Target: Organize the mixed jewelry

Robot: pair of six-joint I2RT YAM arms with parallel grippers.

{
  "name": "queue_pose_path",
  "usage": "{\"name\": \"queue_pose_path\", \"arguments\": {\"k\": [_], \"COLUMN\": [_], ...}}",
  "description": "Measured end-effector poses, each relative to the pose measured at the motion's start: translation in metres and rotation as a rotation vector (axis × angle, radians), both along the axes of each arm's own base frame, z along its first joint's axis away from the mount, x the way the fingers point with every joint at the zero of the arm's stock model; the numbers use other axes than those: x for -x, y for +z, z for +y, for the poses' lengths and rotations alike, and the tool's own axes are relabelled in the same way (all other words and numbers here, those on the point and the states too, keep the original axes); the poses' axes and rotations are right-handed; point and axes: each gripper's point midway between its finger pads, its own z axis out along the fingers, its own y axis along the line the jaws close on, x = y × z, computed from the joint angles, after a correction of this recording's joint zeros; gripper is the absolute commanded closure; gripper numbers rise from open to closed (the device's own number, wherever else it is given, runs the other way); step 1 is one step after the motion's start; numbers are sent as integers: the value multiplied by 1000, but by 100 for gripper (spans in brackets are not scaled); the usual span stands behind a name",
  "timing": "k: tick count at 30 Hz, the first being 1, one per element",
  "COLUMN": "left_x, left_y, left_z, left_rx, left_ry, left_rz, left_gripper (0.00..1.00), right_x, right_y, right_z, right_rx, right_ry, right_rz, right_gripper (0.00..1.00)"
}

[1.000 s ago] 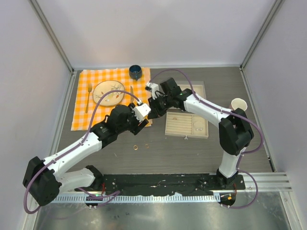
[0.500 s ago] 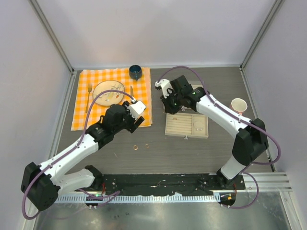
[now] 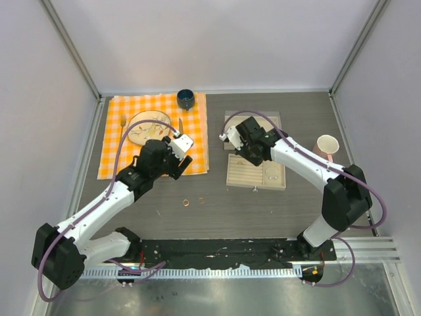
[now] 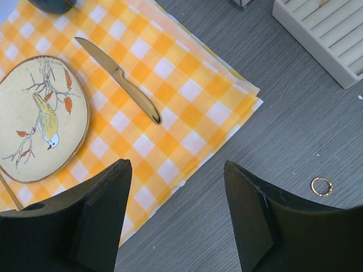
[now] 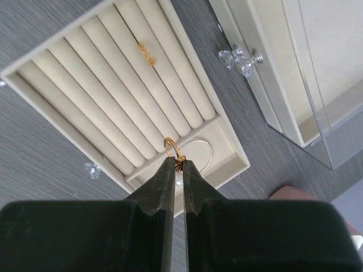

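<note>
My right gripper pinches a gold ring by its rim above the tray; it's tiny, light, stiff and slippery. Left gripper gapes wide and empty, second ring on table.

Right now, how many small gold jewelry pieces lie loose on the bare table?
2. The first piece and the second piece lie side by side near the checkered cloth. The arms may hide others. The held ring between the right fingers is excluded.

Shiny gold metal ring, matt beige tray, checked cloth, grained grey tabletop.
</note>
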Motion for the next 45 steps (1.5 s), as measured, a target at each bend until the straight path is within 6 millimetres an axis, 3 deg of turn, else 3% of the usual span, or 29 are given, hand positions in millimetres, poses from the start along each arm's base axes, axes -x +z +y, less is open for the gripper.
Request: {"name": "queue_pose_path", "arguments": {"k": [9, 23, 36, 45], "left_x": [-1, -1, -2, -1], "left_y": [-7, -14, -16, -19], "left_z": [0, -1, 1, 4], "left_rx": [5, -1, -3, -6], "left_ry": [-8, -13, -7, -1], "left_rz": [28, 47, 50, 58], "left_gripper": [29, 30, 29, 29], "right_x": [-3, -24, -31, -25], "right_y": [-19, -54, -61, -70], "right_z": [-24, -19, -12, -15], "right_rx": [146, 206, 221, 263], "right_ry": [23, 43, 71, 106], "right_rz": [-22, -22, -48, -44], "right_gripper": [99, 99, 99, 99]}}
